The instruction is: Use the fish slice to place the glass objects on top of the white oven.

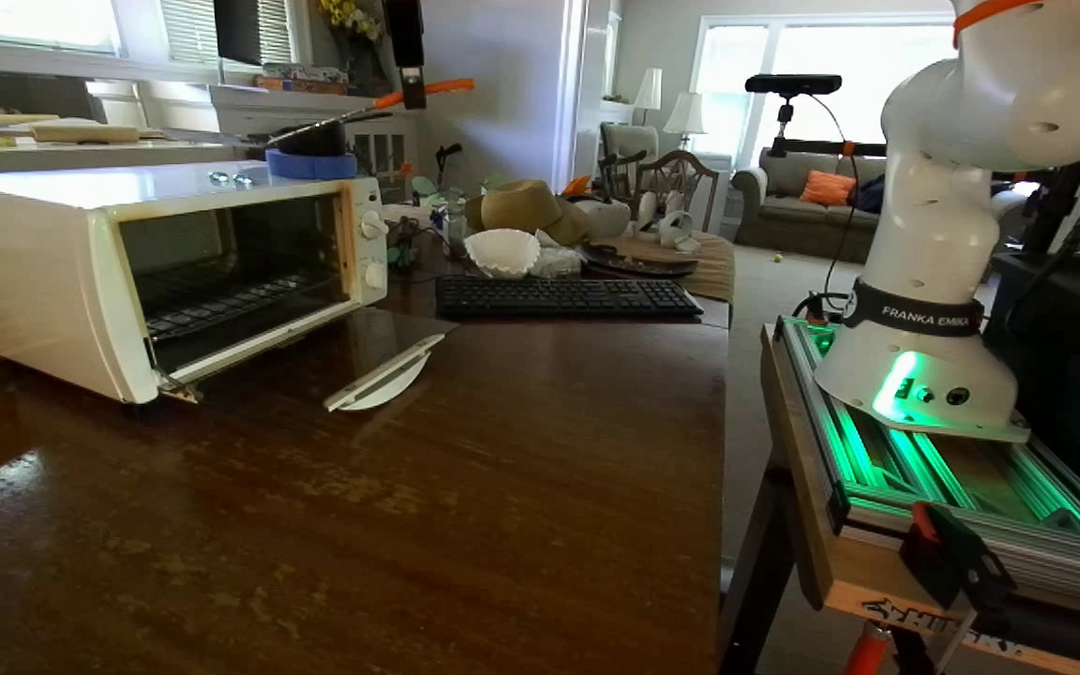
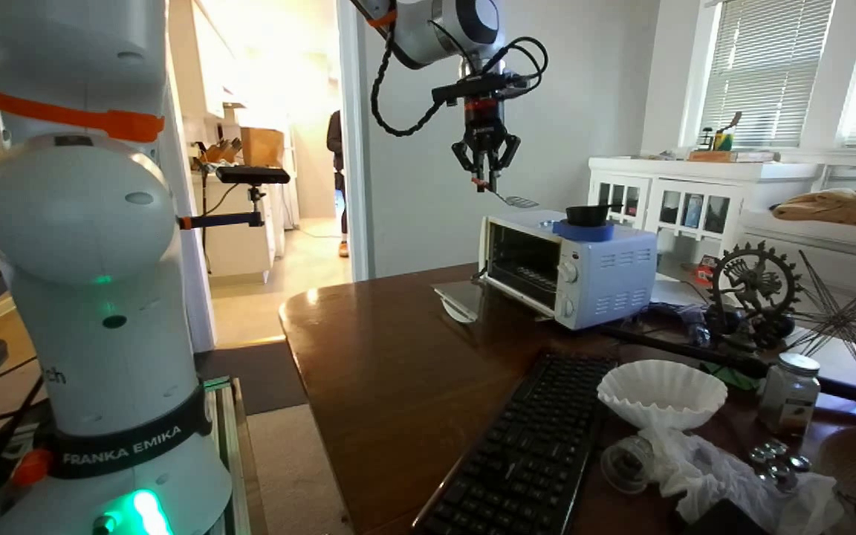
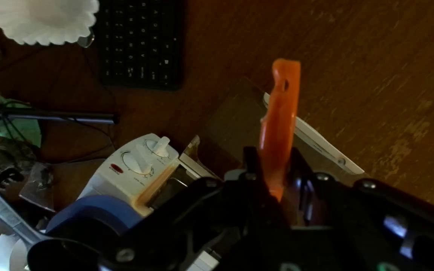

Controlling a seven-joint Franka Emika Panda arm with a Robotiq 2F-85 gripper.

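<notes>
The black two-fingered gripper (image 2: 487,182) is closed on the orange-handled, slotted metal fish slice (image 3: 280,116), poised over the boxy white toaster oven (image 1: 43,281). Best lower it slowly and level, clear of the two shiny, apparently glass pieces (image 1: 218,177) on top.

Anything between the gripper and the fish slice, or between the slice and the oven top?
Gripper to fish slice: nothing, it grips the orange handle. Slice to oven top: nothing visible in the gap; on it sit two small glass objects and, near the knobs, a black pan on a blue ring.
</notes>
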